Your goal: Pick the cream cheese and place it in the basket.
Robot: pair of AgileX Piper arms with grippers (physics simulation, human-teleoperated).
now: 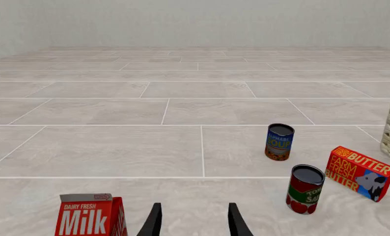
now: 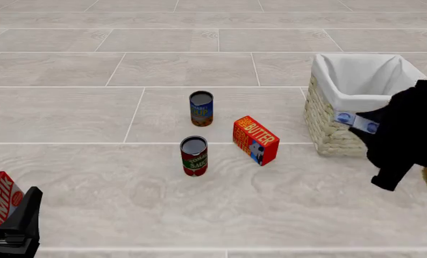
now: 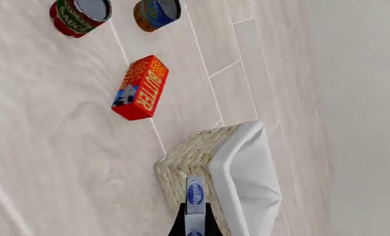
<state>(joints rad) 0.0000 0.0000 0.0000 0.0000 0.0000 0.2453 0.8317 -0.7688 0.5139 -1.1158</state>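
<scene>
cream cheese (image 2: 358,122) is clamped edge-on between the right gripper's (image 2: 362,123) fingers, held up off the table, pressed against or just in front of the basket's (image 2: 333,134) near wicker wall below the white lining; can't tell if it touches. Right wrist view: the box (image 3: 195,196) sticks out past the fingertips (image 3: 177,225), jaws narrowed to its thickness, basket corner (image 3: 188,162) right ahead.

Butter box (image 2: 255,140) stands on the table to the left of the right gripper, well apart. Beyond it, further left: red tomato sauce can (image 2: 194,156) and blue soup can (image 2: 201,108), both upright.

Left gripper (image 1: 193,221) is low at the near left, fingers spread apart, nothing between them. Milk carton (image 1: 90,215) stands just to its left. From it, the cans and butter are ahead and to the right.
</scene>
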